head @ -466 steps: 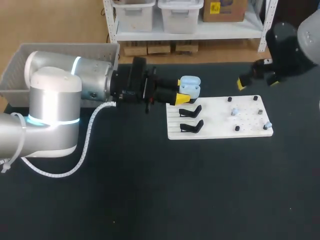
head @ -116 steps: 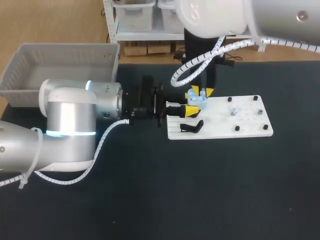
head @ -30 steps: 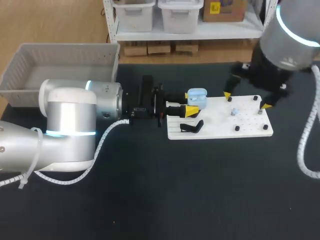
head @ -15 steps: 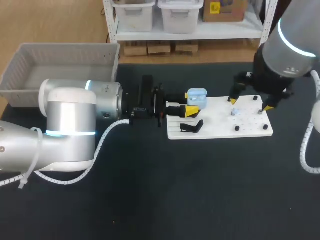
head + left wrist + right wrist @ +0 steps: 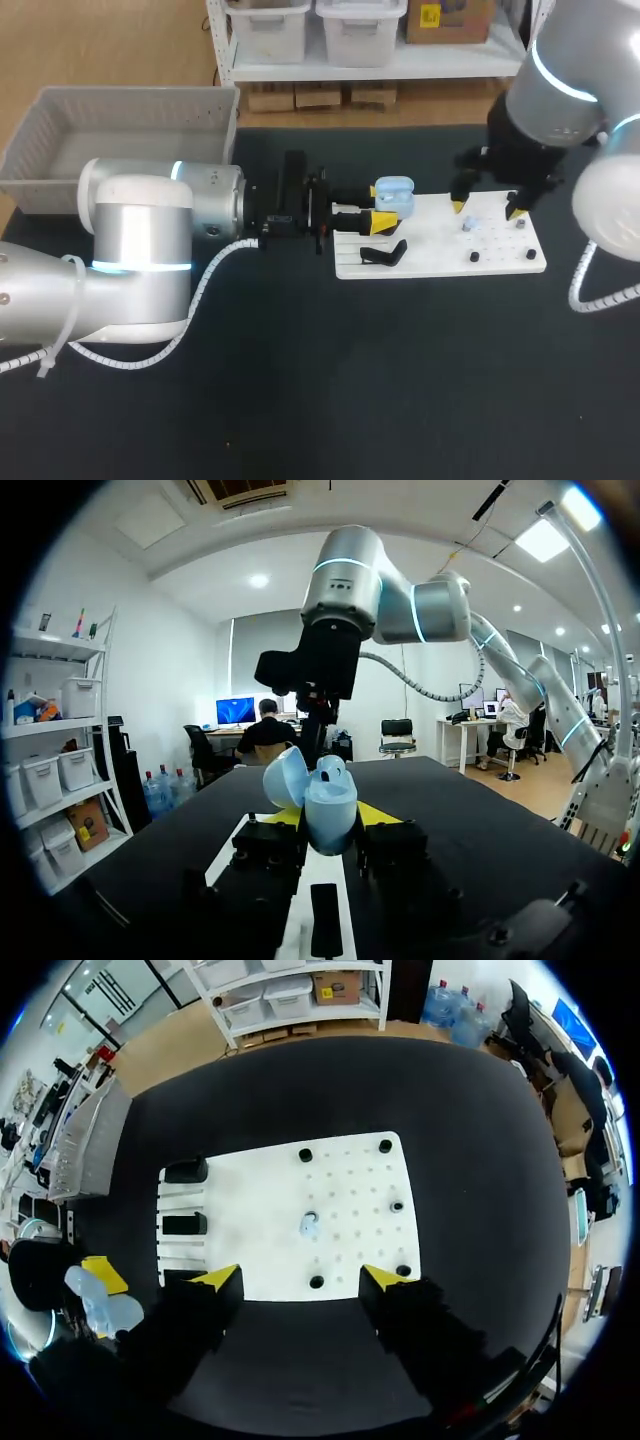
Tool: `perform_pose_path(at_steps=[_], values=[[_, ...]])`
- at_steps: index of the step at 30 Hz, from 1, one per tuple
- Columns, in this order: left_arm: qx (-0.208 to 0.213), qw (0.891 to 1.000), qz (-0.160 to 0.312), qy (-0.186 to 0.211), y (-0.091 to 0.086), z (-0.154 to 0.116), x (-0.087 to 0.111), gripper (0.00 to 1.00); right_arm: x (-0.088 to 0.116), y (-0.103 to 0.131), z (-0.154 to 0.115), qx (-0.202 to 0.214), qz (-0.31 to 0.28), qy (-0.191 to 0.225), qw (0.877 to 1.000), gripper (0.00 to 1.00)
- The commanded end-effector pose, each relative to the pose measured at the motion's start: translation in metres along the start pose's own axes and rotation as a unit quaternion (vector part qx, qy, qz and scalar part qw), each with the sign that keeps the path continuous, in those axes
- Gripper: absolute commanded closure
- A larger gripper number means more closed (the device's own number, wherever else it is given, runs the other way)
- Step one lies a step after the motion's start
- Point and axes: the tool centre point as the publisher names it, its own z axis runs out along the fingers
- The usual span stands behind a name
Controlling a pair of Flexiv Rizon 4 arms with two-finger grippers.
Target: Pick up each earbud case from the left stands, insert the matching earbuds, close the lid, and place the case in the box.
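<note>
earbud case (image 5: 393, 193): pale blue, lid open, upright in left gripper (image 5: 377, 207) | earbud (image 5: 468, 224): pale blue, on white board (image 5: 440, 255)

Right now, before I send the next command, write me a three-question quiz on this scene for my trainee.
1. True or false: the case held in the left gripper has its lid shut.
2. Where is the right gripper?
A) over the grey box
B) above the white board, open
C) shut on the case
3. How many light blue earbuds lie on the white board?

Key
1. False: the lid stands open.
2. B
3. One
</note>
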Motion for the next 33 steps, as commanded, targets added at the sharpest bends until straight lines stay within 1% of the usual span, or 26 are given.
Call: perform_pose_path(at_steps=[1,8,10,19,20,23,29,33], values=[[-0.003,1.0,0.001,-0.001,-0.002,0.0,0.0,1.0,-0.008,0.003,0.012,-0.003,-0.002,0.017,1.0,0.27],[-0.003,1.0,0.001,-0.001,-0.002,0.0,0.0,1.0,-0.008,0.003,0.027,-0.012,-0.006,0.029,0.999,0.29],[-0.003,1.0,0.001,-0.001,-0.002,0.0,0.0,1.0,-0.008,0.002,0.031,-0.013,-0.006,0.033,0.999,0.33],[-0.003,1.0,0.001,-0.001,-0.002,0.0,0.0,1.0,-0.012,-0.001,0.039,-0.024,-0.005,0.04,0.999,0.4],[-0.003,1.0,0.001,-0.001,-0.002,0.0,0.0,1.0,-0.013,-0.001,0.04,-0.025,-0.005,0.04,0.999,0.45],[-0.003,1.0,0.001,-0.001,-0.002,0.0,0.0,1.0,-0.013,-0.002,0.041,-0.026,-0.006,0.04,0.999,0.49],[-0.003,1.0,0.001,-0.001,-0.002,0.0,0.0,1.0,-0.013,-0.007,0.045,-0.026,-0.004,0.04,0.999,0.53],[-0.003,1.0,0.001,-0.001,-0.002,0.0,0.0,1.0,-0.014,-0.008,0.047,-0.028,-0.002,0.039,0.999,0.53]])
